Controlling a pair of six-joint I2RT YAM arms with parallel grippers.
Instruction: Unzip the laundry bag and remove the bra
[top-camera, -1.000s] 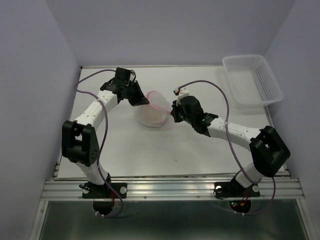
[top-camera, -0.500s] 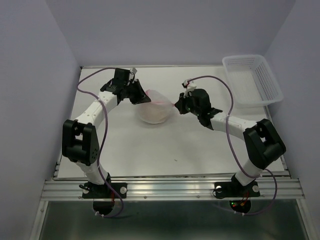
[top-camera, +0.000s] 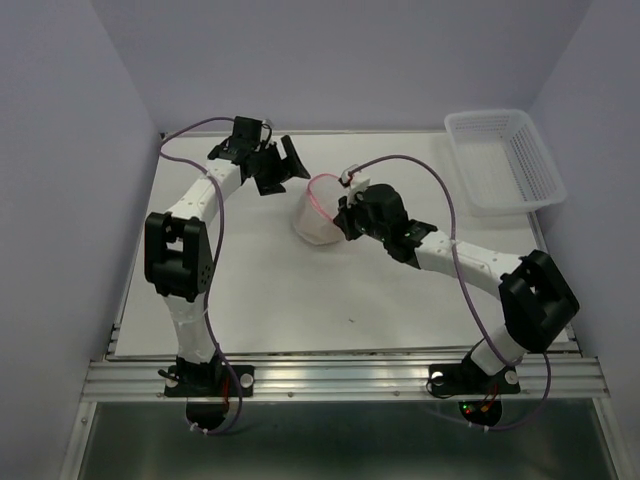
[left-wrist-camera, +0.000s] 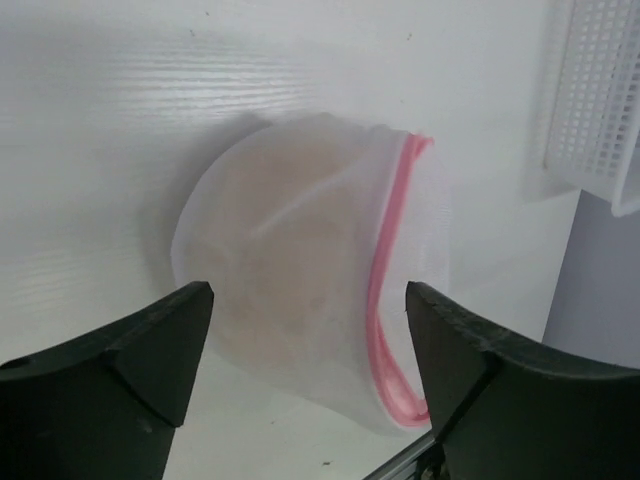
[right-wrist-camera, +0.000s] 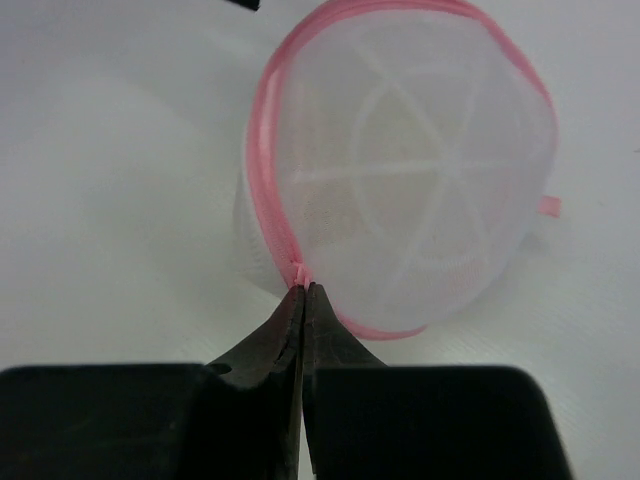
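Note:
The laundry bag (top-camera: 318, 212) is a round white mesh pouch with a pink zipper rim (right-wrist-camera: 268, 180), lying mid-table. My right gripper (top-camera: 344, 214) is shut, its tips (right-wrist-camera: 302, 290) pinching the pink zipper at the rim's near edge. My left gripper (top-camera: 287, 165) stands open at the bag's far-left side, clear of it. In the left wrist view the bag (left-wrist-camera: 300, 290) lies beyond the two spread fingers (left-wrist-camera: 150, 350), untouched. The bra (left-wrist-camera: 265, 250) shows only as a pale beige mass through the mesh.
A white plastic lattice basket (top-camera: 505, 160) stands at the table's far right corner, its edge also visible from the left wrist (left-wrist-camera: 600, 90). A small pink tab (right-wrist-camera: 548, 206) sticks out of the bag's far side. Walls close in on three sides.
My left gripper has opened, let go of the bag and drawn back toward the far side. My right gripper swung back left along the rim, still pinching the zipper; the bag has bunched narrower.

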